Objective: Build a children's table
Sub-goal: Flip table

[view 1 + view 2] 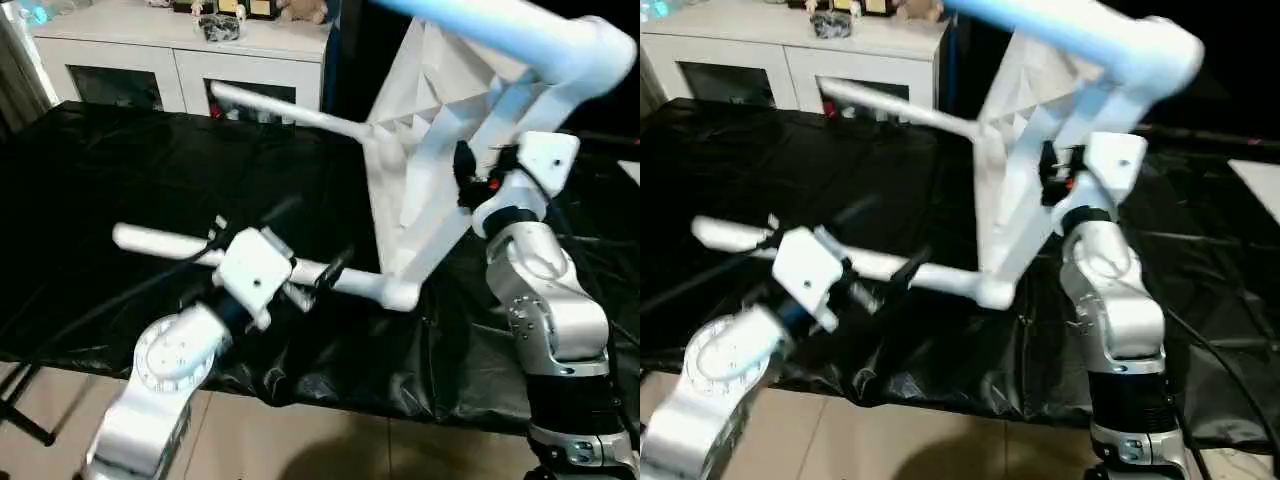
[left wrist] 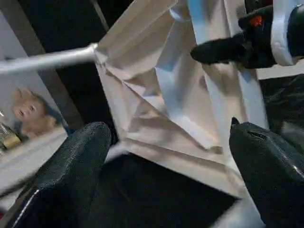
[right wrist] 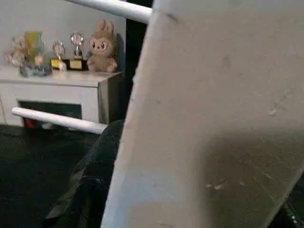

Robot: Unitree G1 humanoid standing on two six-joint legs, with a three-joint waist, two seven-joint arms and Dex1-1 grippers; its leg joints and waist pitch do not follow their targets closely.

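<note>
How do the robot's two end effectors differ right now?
The left end effector stands wide open with nothing between its fingers, facing the ribbed underside of the table top. The right end effector is open too, beside that top, which is tipped up on edge above the black sheet. Both have black fingers on silver arms.

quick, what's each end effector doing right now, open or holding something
Left end effector: open, holding nothing, fingers spread in front of the tabletop's ribbed underside.
Right end effector: open, beside the tipped-up tabletop.
</note>
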